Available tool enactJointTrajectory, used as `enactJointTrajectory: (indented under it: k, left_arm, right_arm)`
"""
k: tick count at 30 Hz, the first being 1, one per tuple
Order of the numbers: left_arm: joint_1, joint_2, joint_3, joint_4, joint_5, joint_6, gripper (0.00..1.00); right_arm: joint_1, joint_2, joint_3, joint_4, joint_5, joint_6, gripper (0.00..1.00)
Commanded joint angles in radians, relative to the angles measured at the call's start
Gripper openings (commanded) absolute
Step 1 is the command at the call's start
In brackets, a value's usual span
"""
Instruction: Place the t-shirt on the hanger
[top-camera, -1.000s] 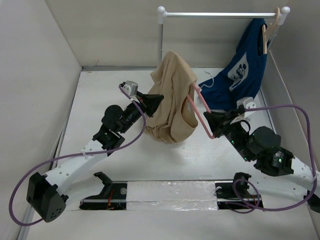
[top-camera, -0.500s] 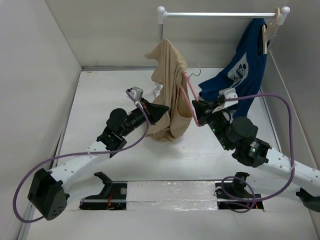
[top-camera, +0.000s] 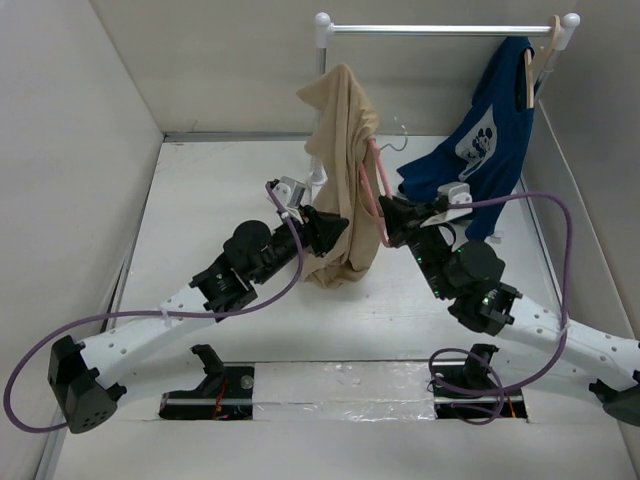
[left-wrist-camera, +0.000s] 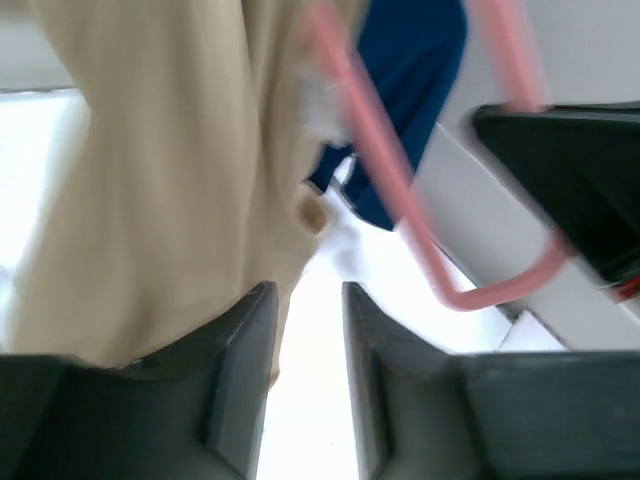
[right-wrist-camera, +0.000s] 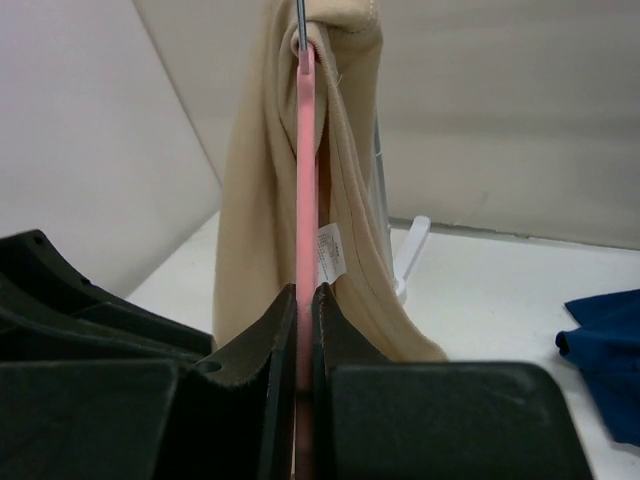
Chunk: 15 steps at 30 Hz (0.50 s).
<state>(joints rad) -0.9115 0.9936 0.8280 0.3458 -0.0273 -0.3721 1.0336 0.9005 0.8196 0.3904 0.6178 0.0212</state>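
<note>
In the top view, the t-shirt (top-camera: 340, 160) is held off the table (top-camera: 200, 200) at 12 o'clock of the workspace. It hangs as 1 narrow, bunched column from the hanger (top-camera: 373, 192). The right gripper (top-camera: 387, 213), at 3 o'clock of the shirt, is clenched on the hanger's pink bar, which is seen pinched between its 2 fingers in the right wrist view. There the metal hook is seen outside the cloth, in front of it. The left gripper (top-camera: 335, 232), at 9 o'clock of the shirt, is released: in its wrist view the jaws stand slightly parted with only bright table between them, and the tan cloth lies just beside 1 finger, ungripped. The hanger's arm toward 5 o'clock is bare and lies outside the cloth. The task is therefore judged partly done: the fabric is yet to be drawn over that bare arm and spread along both shoulders. The dark blue shirt (top-camera: 480, 140) hangs at 2 o'clock, untouched.
</note>
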Motion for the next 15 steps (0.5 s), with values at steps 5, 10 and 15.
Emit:
enactJointTrajectory:
  k: [5,10,15]
  left_arm:
    - [-0.017,-0.006,0.181,-0.140,-0.289,0.059,0.46]
    - [-0.017,0.062,0.269,-0.068,-0.231,0.105,0.48]
    - [-0.017,0.158,0.393,-0.036,-0.180,0.185,0.55]
  right_arm:
    - [-0.018,-0.143,0.055,0.007,-0.012,0.069,0.00]
    - [-0.018,-0.158,0.072,-0.094,-0.059,0.111,0.00]
    - [-0.018,-0.147,0.096,-0.154,-0.116,0.140,0.00]
